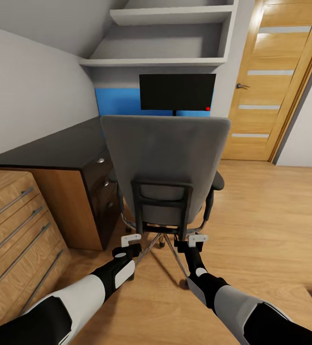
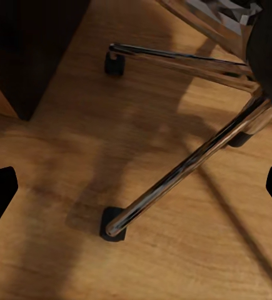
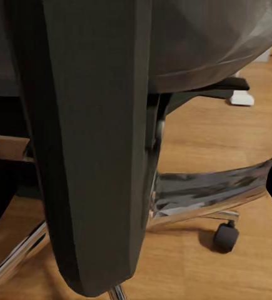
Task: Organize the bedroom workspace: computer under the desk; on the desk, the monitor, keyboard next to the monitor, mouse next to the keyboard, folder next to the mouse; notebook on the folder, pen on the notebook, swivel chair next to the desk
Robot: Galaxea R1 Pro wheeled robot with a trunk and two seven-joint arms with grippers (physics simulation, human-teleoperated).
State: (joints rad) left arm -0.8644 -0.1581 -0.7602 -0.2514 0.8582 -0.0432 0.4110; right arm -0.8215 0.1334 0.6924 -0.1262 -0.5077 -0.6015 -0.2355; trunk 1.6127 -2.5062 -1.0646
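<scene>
The swivel chair [image 1: 165, 143] stands with its grey back toward me, close to the black desk [image 1: 65, 143]. Behind it, on the desk, the monitor [image 1: 177, 91] shows a black screen with a red dot. My left gripper [image 1: 129, 243] is open, low behind the chair and over its chrome base leg [image 2: 186, 165]. My right gripper [image 1: 193, 241] is open at the lower right of the chair's black back frame [image 3: 92, 144], which fills the space between its fingers. The chair's back hides the seat top, and the folder is hidden.
A light wooden chest [image 1: 12, 230] with bar handles stands at my left, against the desk's drawer unit [image 1: 103, 177]. White wall shelves [image 1: 165, 38] hang above the desk. A wooden door [image 1: 271, 81] is at the right, with open wood floor [image 1: 271, 215] before it.
</scene>
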